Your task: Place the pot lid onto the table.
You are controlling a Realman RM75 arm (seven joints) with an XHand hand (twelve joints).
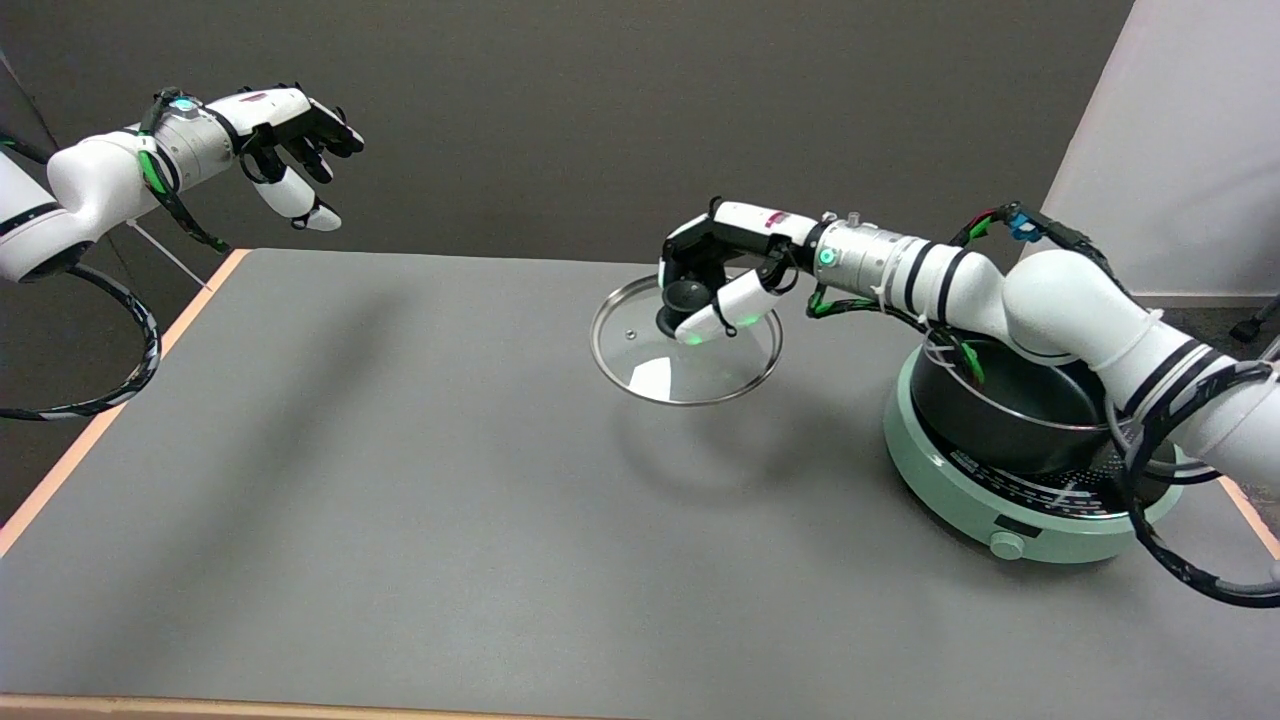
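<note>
Lid (pixel 660 365) hangs level by its knob, which my right hand (pixel 715 285) grips from the side, left of the pot (pixel 1000 405) and above the surface (pixel 400 480), so I can lower it flat.

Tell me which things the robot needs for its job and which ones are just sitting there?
Needed for the job:
round glass pot lid with black knob
right hand, its fingers holding the knob
grey table

Just sitting there:
black pot, uncovered
mint-green round cooker beneath it
left hand, idle in the air
</note>
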